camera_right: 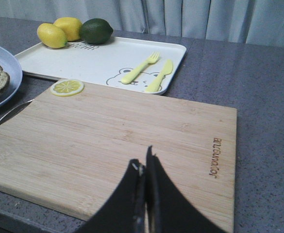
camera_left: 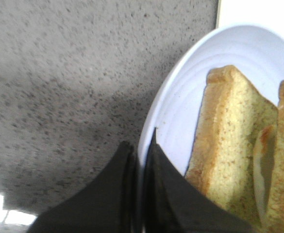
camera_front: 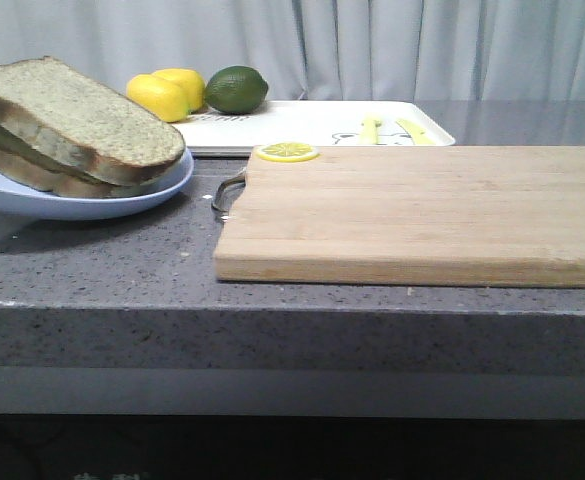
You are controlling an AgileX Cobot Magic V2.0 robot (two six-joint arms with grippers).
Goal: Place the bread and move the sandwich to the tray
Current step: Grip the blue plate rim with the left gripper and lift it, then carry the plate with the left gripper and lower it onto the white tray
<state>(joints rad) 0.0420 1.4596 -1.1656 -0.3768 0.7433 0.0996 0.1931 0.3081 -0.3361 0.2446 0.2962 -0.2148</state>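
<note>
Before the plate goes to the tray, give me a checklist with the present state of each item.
1. Left tool on the plate rim: ok, fingers closed across the edge.
2. Top bread on the sandwich: ok, slices stacked on the plate.
3. Free space on the tray: ok in the middle; lemons and lime at one end, fork and knife at the other.
4. Right tool out of the way: ok, shut over the board.
5. Grip firmness: cannot tell.

cutting board (camera_right: pixel 122 141) | burned-in brand mark near one edge, unreadable | tray (camera_right: pixel 108 58) | print illegible
</note>
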